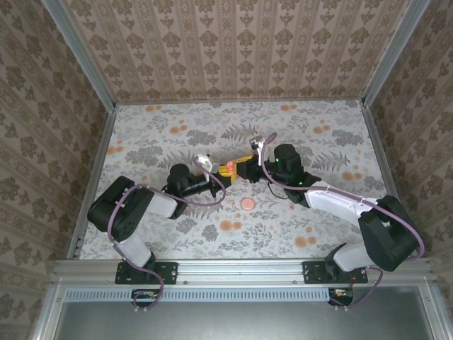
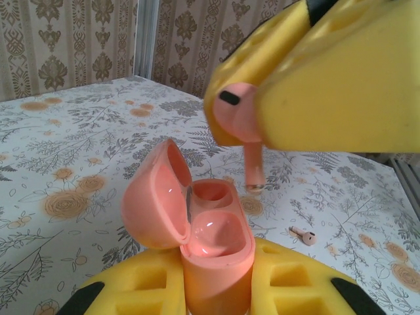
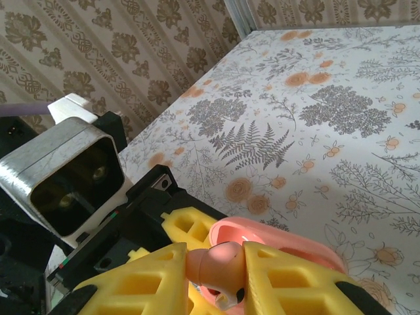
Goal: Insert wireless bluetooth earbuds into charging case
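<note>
At the bottom of the left wrist view I see my left pincer closed on the case, which stands upright with its lid open to the left. Just above it, at upper right, my right pincer grips one earbud, stem pointing down. Farther back, at lower right, the second earbud lies on the tabletop.
</note>
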Robot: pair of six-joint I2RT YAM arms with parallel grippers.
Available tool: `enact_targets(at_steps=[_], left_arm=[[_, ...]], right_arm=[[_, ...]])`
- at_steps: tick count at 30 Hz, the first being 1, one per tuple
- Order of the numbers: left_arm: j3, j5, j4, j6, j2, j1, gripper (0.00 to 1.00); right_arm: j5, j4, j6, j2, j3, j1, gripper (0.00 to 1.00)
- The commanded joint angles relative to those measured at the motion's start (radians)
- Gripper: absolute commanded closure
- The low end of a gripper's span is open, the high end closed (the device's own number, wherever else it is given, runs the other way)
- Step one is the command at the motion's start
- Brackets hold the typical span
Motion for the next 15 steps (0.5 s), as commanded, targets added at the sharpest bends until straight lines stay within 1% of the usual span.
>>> enact_targets(at_steps=[1,11,15], left_arm=[[0.021,0.024,0.039,-0.019,-0.029,-0.008,0.84],[0.022,0.025,0.039,-0.018,-0.046,-0.008,0.83],[0.023,0.025,0.039,-0.018,-0.051,-0.006,0.83]], right_arm=[[-0.037,0.050,0.016,0.021,0.044,0.008,0.76],[-0.051,0.041,0.011,0.058,0.064,0.016,0.76],[-0.048,0.008,-0.012,0.056,0.071,0.020,0.76]])
